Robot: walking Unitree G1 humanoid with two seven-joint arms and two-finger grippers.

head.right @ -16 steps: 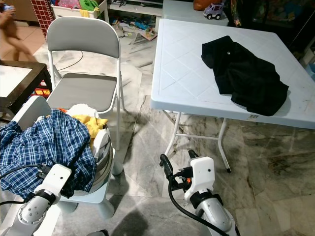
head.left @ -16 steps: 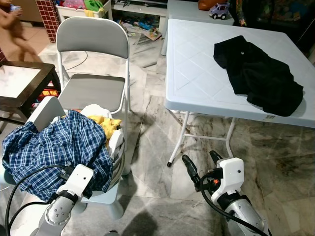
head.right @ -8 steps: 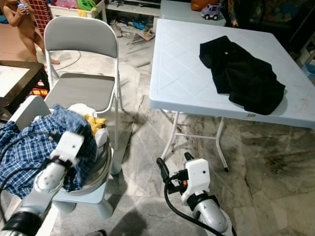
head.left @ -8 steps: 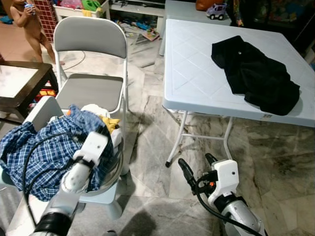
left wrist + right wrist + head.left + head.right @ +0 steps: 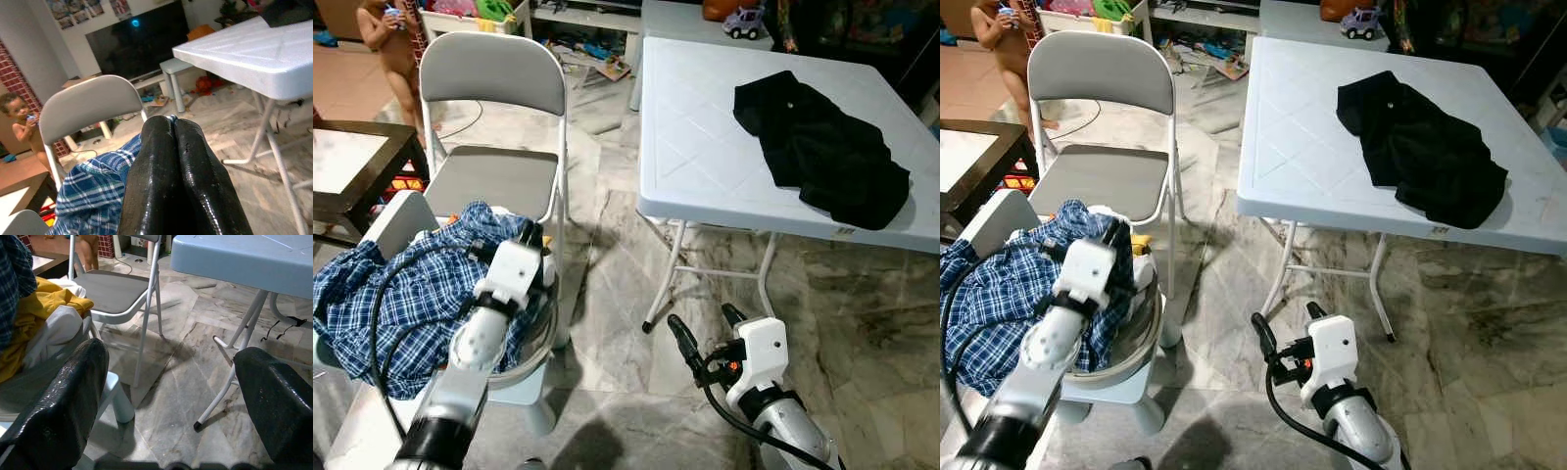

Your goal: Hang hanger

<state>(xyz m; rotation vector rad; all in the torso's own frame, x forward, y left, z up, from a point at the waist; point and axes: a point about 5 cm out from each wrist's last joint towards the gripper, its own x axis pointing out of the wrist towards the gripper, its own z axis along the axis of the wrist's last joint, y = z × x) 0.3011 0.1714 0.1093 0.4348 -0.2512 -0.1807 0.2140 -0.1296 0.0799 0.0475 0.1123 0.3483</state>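
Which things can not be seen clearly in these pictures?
- Laundry under the plaid shirt: covered by it and the left gripper, head views.
- Whether the shut left fingers pinch cloth: they hide it, left wrist view.
- Black garment type: crumpled, head views.
- No hanger visible.

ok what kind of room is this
Most likely a home living room, doubling as laundry and play space: TV on the wall, toy car and toy bins behind the folding table, laundry with a plaid shirt heaped beside a folding chair.
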